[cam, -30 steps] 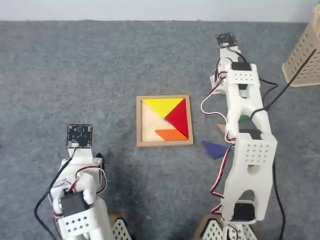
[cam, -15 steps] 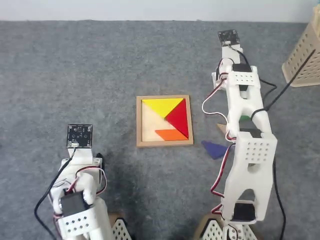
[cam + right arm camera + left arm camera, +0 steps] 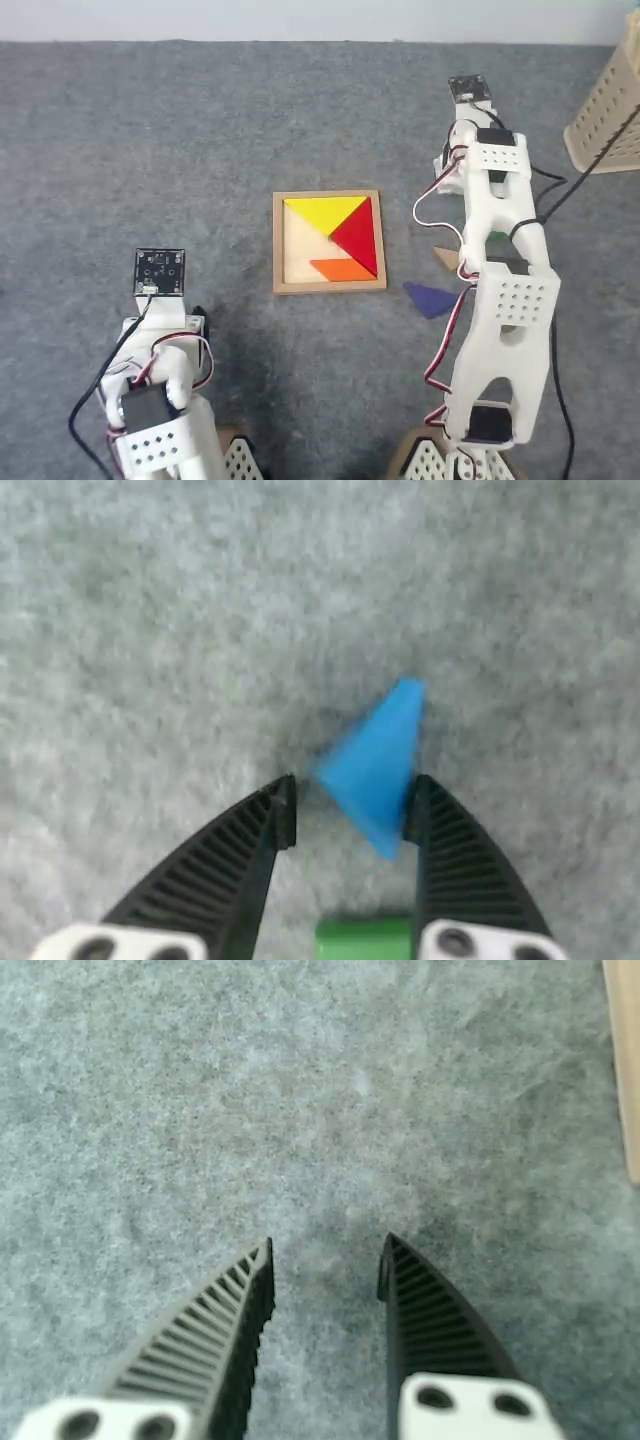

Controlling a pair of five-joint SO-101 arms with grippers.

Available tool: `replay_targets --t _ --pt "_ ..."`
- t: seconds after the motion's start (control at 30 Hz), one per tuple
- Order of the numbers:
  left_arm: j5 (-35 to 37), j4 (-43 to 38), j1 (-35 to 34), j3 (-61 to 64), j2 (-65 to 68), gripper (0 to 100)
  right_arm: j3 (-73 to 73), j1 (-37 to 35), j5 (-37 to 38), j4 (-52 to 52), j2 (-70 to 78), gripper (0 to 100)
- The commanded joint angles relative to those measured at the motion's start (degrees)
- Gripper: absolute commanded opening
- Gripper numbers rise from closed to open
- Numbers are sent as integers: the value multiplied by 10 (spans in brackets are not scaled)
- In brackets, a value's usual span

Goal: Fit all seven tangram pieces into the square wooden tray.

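The square wooden tray [image 3: 279, 243] lies mid-table and holds a yellow triangle [image 3: 323, 212], a red triangle [image 3: 358, 240] and an orange parallelogram [image 3: 343, 269]. In the right wrist view my right gripper [image 3: 351, 802] is open, low over the carpet, with a blue triangle [image 3: 374, 764] between its fingertips and a green piece [image 3: 364, 937] close under the wrist. The right arm [image 3: 492, 200] stretches over the area right of the tray. A purple piece [image 3: 430, 298] and a tan piece [image 3: 445, 257] lie beside it. My left gripper [image 3: 325, 1265] hangs open over bare carpet.
A perforated beige basket [image 3: 610, 100] stands at the far right edge. The left arm [image 3: 160, 390] sits at the near left, and the tray's edge [image 3: 625, 1060] shows at the side of its wrist view. Grey carpet covers the table.
The right arm has swung slightly to the right, away from the tray. The left arm and the pieces in the tray have not moved.
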Motion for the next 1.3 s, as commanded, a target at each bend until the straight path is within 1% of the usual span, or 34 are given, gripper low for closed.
replay_targets --t 0.0,0.07,0.1,0.33,0.47,0.53,0.63,0.73,1.0,1.17,1.27 --pt "-4 2 -3 -7 -4 168 -16 10 20 38 -15 73" --pt "-4 2 -3 -7 -4 168 -16 10 19 48 -15 15" --pt "-4 2 -3 -7 -4 168 -16 10 18 50 -15 2" --pt "-4 2 -3 -7 -4 168 -16 12 18 96 -21 6" --pt "-4 2 -3 -7 -4 168 -15 12 15 106 -65 6" --pt "-4 2 -3 -7 -4 168 -16 10 -1 102 -92 6" --pt "-4 2 -3 -7 -4 168 -17 1 -11 67 -120 6" --pt "-4 2 -3 -7 -4 168 -14 -6 -10 -1 -121 6" --pt "-4 2 -3 -7 -4 168 -16 -7 -11 -161 -40 6" --pt "-4 2 -3 -7 -4 168 -16 -8 -11 -176 -5 6" --pt "-4 2 -3 -7 -4 168 -16 -4 -10 -140 -2 6"
